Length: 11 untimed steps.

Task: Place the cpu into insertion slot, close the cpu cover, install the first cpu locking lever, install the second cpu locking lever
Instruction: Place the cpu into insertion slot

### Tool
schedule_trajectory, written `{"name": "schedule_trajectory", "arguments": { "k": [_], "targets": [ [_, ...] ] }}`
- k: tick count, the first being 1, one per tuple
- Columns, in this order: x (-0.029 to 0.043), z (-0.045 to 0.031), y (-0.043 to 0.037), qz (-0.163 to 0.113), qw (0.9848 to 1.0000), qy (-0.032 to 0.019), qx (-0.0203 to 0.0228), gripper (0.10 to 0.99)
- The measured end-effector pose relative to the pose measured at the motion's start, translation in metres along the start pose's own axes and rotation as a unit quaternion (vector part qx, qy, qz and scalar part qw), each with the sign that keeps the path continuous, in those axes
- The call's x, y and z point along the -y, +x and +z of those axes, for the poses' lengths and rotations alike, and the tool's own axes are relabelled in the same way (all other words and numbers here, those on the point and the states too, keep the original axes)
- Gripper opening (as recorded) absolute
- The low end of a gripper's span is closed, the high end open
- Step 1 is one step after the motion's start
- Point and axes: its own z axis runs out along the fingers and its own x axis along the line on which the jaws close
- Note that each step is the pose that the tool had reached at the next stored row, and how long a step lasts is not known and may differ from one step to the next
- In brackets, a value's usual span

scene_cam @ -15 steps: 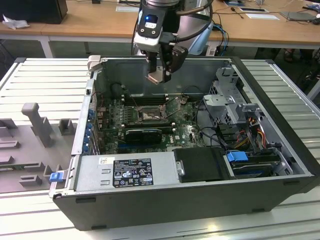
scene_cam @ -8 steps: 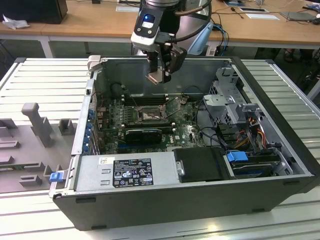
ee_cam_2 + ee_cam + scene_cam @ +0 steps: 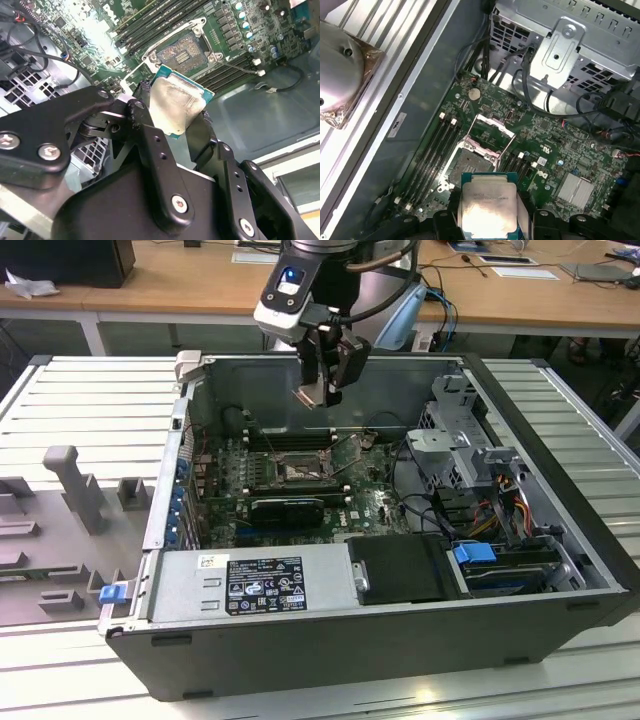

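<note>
Two black fingers (image 3: 150,137) are clamped on the cpu (image 3: 175,107), gripping it by opposite edges. Its pale metal face shows in both wrist views, with a thin green rim peeping past the fingertips. The chip hangs in the air, well apart from the board below it.

In the exterior view, the arm (image 3: 300,280) comes down from twelve o'clock and holds the chip high over the open computer case (image 3: 540,420). The insertion slot (image 3: 300,472) lies below it on the green motherboard (image 3: 375,502). The slot is bare, and the second wrist view shows its dark contact field inside the silvery border. The cpu cover (image 3: 495,125) is swung up off the slot on its hinged edge, and the board shows through its window.

Taking the slot as the centre of the dial in the exterior view:
- **Twelve o'clock:** long black memory slots (image 3: 285,438) run just beside it.
- **Three o'clock:** a grey metal drive cage (image 3: 450,440) stands with a tangle of cables around it.
- **Six o'clock:** the labelled power supply (image 3: 250,585) lies along the near wall of the case.
- **Eight o'clock:** a blue latch (image 3: 112,592) sticks out at the corner of the case.

The case rests on a slatted metal table (image 3: 90,410). Grey fixture blocks (image 3: 75,480) stand on the table at nine o'clock, outside the case. A second, wooden table (image 3: 180,280) runs across behind, at twelve o'clock.
</note>
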Motion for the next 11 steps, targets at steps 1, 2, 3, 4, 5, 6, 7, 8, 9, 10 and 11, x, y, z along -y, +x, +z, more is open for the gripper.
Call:
{"name": "schedule_trajectory", "arguments": {
  "k": [1, 2, 3, 4, 5, 6, 7, 8, 9, 10, 11],
  "targets": [
    [0.0, 0.0, 0.0, 0.003, 1.0, -0.0001, 0.0003, 0.525],
    [0.0, 0.0001, 0.0, 0.011, 0.9999, -0.0003, 0.0009, 0.525],
    [0.0, 0.0001, 0.0, 0.017, 0.9999, -0.0005, 0.0014, 0.525],
    [0.0, 0.0001, 0.0, 0.021, 0.9998, -0.0006, 0.0017, 0.525],
    [0.0, 0.0001, 0.0, 0.024, 0.9997, -0.0006, 0.002, 0.525],
    [0.0, 0.0001, 0.0, 0.029, 0.9996, -0.0007, 0.0024, 0.525],
    [0.0, 0.0002, 0.0, 0.032, 0.9995, -0.0008, 0.0027, 0.525],
    [0.0, 0.0002, 0.0, 0.036, 0.9993, -0.0009, 0.003, 0.525],
    [0.0, 0.0002, 0.0, 0.039, 0.9992, -0.001, 0.0032, 0.525],
    [0.0, 0.0002, 0.0, 0.044, 0.999, -0.0011, 0.0036, 0.525],
    [0.0, 0.0002, 0.0, 0.048, 0.9988, -0.0012, 0.004, 0.525]
  ]
}}
